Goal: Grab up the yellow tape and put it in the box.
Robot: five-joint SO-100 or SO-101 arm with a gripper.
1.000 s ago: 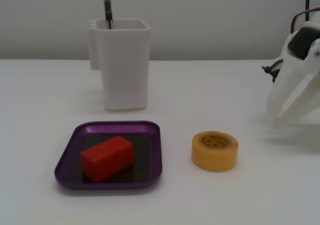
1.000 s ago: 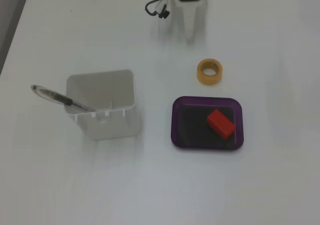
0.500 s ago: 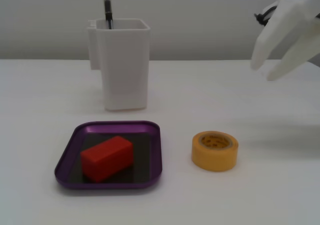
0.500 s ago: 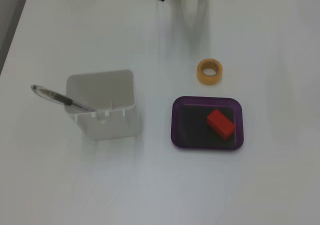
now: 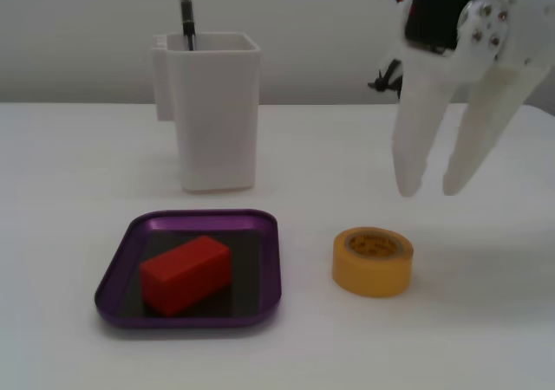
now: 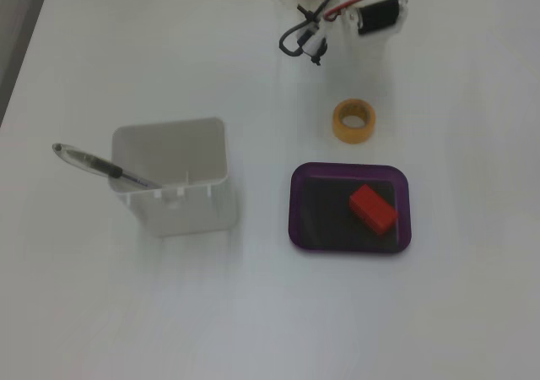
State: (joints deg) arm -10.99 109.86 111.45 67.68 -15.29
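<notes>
Box [image 5: 117, 269] holds red block [image 5: 186, 274]; yellow tape [image 5: 373, 261] beside it, below hand [image 5: 431, 187], fingers apart, untouched.

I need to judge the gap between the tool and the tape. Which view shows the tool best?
The low fixed view: the tool hangs open above the yellow tape, both fingers clear. The other fixed view, from above, shows mostly arm and wiring; its fingers blur into the table.

The white gripper [image 5: 434, 186] hangs above the surface in a fixed view, jaws parted and pointing down, holding nothing, its wrist tilted rightward.
</notes>
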